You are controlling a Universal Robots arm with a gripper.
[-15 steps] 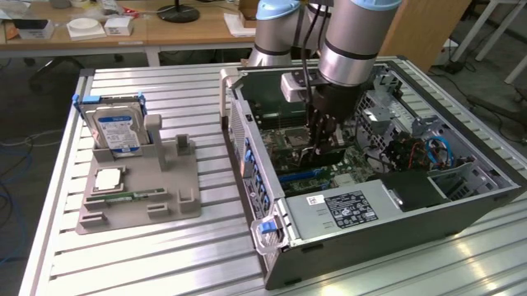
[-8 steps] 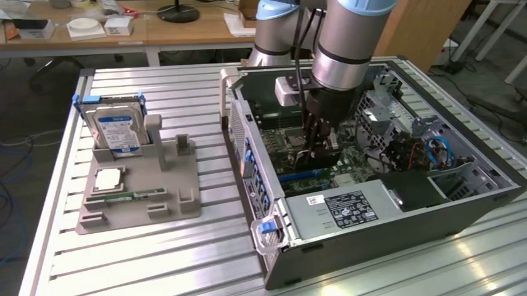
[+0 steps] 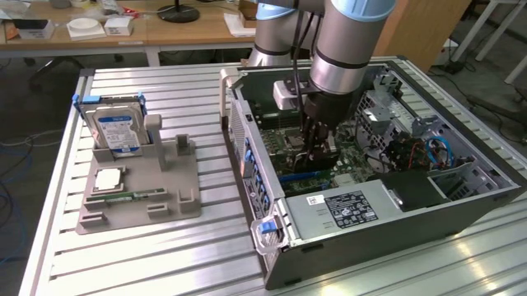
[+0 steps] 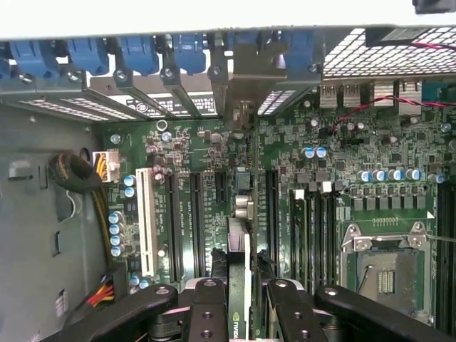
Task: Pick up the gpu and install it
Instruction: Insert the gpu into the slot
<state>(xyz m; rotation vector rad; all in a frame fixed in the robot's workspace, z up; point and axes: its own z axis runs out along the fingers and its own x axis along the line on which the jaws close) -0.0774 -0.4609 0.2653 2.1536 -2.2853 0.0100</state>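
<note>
**Parts count.** One robot arm carries one gripper (image 4: 241, 267) with two black fingers (image 4: 210, 306). One gpu (image 4: 239, 239) is present. One open computer case (image 3: 395, 231) lies on the slatted metal table (image 3: 165, 92). Inside the case are one green motherboard (image 4: 342, 142), one bare processor socket (image 4: 385, 274), one white expansion slot (image 4: 146, 221) and one grey power supply (image 3: 346, 206). One grey fixture tray (image 3: 177, 206) is placed at the exterior view's left, well apart from the case. It holds one hard drive (image 3: 118, 129) standing upright, one square processor chip (image 3: 110, 179) lying flat and one narrow memory stick (image 3: 123, 197) lying flat.

**Position of the card.** The gpu is located inside the case, standing on edge above the motherboard. In the wrist view it is seen edge-on, running between the black expansion slots toward the rear wall of the case. The jaws are clamped on the gpu, with one finger pressed against each face and the card centred between them. Whether its lower edge is seated in a slot cannot be told.

**Markings.**
- A small pale emblem is printed on the gpu edge between the fingers, and its lettering reads NVIDIA.
- The hard drive bears a blue label and the power supply a black-and-white label. The text of neither can be read.
- White print is scattered over the motherboard and is also illegible
</note>
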